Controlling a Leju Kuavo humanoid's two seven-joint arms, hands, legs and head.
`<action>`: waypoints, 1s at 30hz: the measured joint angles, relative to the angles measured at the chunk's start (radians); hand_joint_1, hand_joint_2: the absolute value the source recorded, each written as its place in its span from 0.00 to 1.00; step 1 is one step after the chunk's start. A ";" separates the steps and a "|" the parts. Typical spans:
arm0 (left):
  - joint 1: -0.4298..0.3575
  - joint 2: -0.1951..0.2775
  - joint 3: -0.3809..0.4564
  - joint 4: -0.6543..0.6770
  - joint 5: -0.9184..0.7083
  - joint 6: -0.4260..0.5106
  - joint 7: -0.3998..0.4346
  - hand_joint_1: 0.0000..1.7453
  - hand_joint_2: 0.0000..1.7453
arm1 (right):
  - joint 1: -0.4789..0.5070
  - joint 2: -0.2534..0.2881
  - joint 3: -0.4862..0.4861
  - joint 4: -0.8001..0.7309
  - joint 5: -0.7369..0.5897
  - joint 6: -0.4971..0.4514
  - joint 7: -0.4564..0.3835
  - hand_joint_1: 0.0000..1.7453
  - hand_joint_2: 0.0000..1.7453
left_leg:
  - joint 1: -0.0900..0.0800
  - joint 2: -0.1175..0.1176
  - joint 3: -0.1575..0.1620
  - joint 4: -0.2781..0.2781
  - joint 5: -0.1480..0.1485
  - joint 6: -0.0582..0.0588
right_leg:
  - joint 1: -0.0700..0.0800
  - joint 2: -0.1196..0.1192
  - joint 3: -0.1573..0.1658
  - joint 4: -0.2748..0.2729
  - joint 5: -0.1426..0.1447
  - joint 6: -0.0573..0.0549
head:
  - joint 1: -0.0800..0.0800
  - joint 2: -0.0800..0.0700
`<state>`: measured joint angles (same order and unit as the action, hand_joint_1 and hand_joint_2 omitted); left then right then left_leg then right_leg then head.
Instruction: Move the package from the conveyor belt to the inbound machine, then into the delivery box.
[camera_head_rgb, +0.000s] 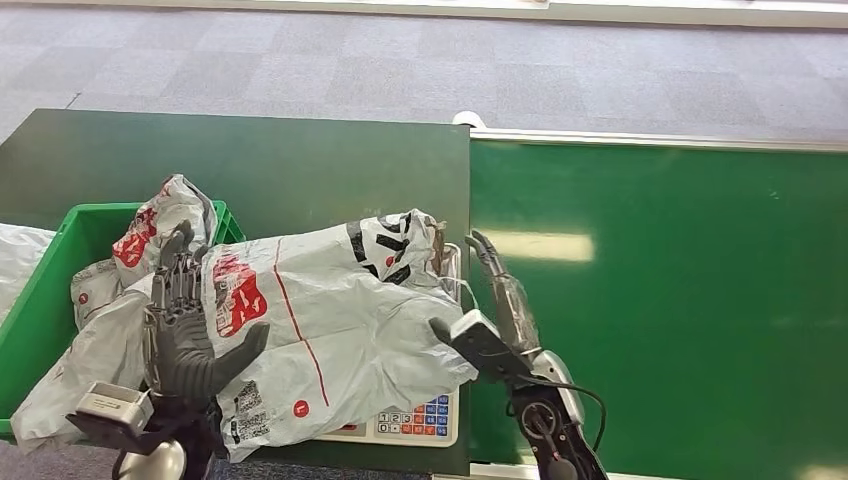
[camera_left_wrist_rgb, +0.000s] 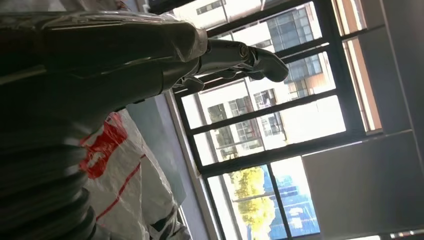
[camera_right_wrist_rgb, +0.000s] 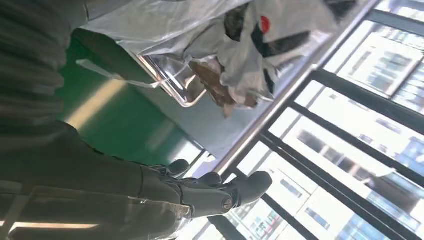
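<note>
Between my open left hand and open right hand, the package lay on the scale, off the belt, with the green box beside my left hand waiting.

Package covering the scale, green bin crowded left, conveyor belt open right

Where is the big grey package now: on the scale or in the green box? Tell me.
On the scale: the package covers the inbound machine, one end overhanging the green box.
</note>
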<state>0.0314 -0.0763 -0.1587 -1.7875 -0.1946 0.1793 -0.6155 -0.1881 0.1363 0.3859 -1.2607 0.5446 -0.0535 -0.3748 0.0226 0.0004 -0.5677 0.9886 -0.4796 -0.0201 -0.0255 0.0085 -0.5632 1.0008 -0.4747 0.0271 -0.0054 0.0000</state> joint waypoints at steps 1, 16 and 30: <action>-0.016 0.009 -0.017 0.003 -0.017 -0.014 -0.007 0.00 1.00 | 0.028 -0.007 -0.022 -0.044 -0.044 0.020 -0.028 0.00 1.00 | 0.000 0.000 0.000 0.000 0.000 0.000 | 0.000 0.000 0.000 0.000 0.000 0.000 | 0.000 0.000; -0.232 0.093 -0.393 0.097 -0.703 -0.052 0.289 0.00 1.00 | 0.393 -0.036 -0.347 -0.493 -0.215 0.106 -0.191 0.00 1.00 | -0.001 0.000 0.000 0.000 -0.001 0.000 | -0.001 0.000 0.000 0.000 0.000 0.000 | 0.000 0.000; -0.322 0.095 -0.434 0.296 -1.250 -0.108 0.726 0.00 1.00 | 0.421 0.022 -0.406 -0.574 -0.169 0.162 -0.193 0.00 1.00 | 0.000 0.001 0.001 0.000 0.000 0.000 | 0.000 0.001 0.001 0.000 0.000 0.000 | 0.000 0.000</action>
<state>-0.2902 0.0187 -0.5929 -1.4911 -1.4450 0.0713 0.1110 0.2331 0.1578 -0.0202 -1.8345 0.3754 0.1083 -0.5680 0.0221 0.0014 -0.5670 0.9885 -0.4799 -0.0198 -0.0259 0.0091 -0.5620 1.0008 -0.4748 0.0276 -0.0056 0.0000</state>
